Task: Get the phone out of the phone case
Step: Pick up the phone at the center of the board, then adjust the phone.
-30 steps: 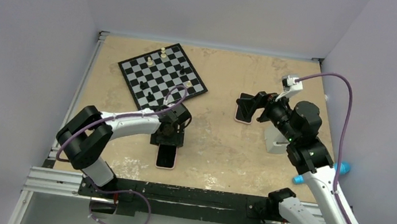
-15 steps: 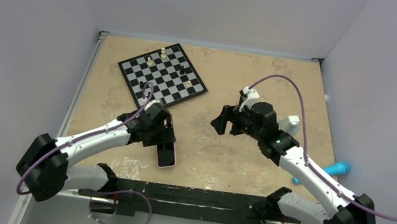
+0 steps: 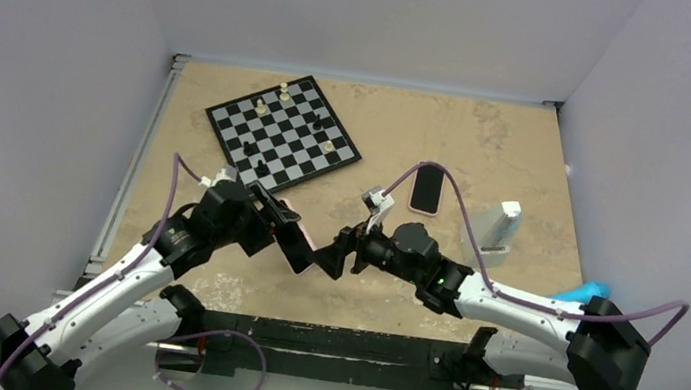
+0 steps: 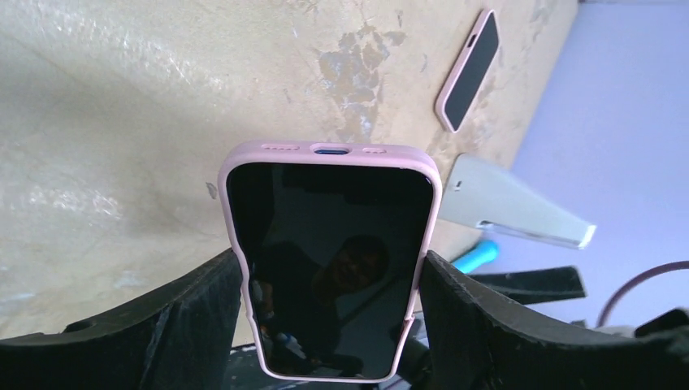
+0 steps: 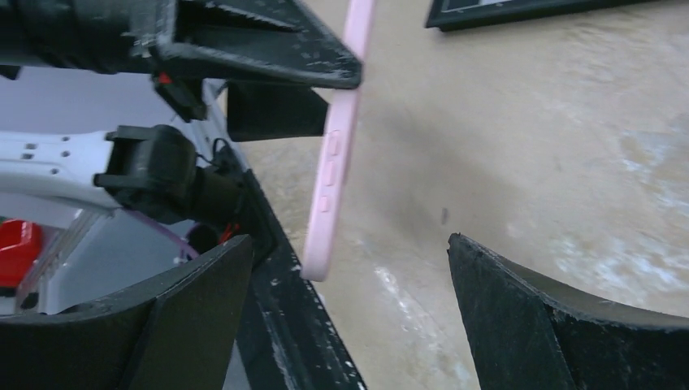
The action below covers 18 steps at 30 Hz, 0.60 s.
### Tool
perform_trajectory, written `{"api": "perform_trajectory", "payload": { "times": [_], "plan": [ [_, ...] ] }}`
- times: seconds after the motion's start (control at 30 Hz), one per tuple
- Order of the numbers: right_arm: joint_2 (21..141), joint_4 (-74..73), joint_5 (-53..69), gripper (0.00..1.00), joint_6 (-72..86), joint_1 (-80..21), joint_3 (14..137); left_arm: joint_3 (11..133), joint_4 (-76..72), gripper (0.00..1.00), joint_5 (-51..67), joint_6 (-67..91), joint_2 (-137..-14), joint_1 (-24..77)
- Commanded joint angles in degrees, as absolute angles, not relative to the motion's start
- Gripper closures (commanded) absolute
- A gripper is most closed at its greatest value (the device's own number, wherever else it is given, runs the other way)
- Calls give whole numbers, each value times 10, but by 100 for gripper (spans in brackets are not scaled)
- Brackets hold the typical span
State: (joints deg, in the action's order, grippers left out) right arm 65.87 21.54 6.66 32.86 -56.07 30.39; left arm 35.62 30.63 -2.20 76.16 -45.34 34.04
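A phone in a pink case [image 4: 329,260] is held off the table, screen facing the left wrist camera. My left gripper [image 4: 329,341] is shut on its two long sides; in the top view it [image 3: 272,221] holds the phone [image 3: 294,245] tilted above the table's near middle. My right gripper [image 3: 335,257] is open just right of the phone. In the right wrist view the case's pink edge [image 5: 331,183] hangs between my open right gripper's [image 5: 348,268] jaws, nearer the left finger [image 5: 195,301], touching neither.
A second phone in a pink case [image 3: 426,190] lies flat further back; it also shows in the left wrist view [image 4: 469,69]. A white stand [image 3: 493,230] and a blue object [image 3: 586,290] are at the right. A chessboard [image 3: 284,132] with several pieces sits back left.
My left gripper lifted the phone off the table and tilted it up. My right arm swung from the second phone at the back down to the held phone's right side.
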Motion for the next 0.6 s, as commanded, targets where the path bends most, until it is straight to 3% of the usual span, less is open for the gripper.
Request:
{"api": "perform_trajectory", "payload": {
  "times": [0.0,0.23,0.5,0.57],
  "plan": [
    [673,347,10,6,359,-611,308,342,275,100,-9,873,-410,332],
    [719,412,-47,16,357,-652,309,319,256,100,-3,964,-367,332],
    [762,464,-100,40,371,-672,300,291,250,100,-9,1051,-333,333],
    [769,467,-106,51,375,-673,303,275,232,100,-8,1073,-329,332]
  ]
}}
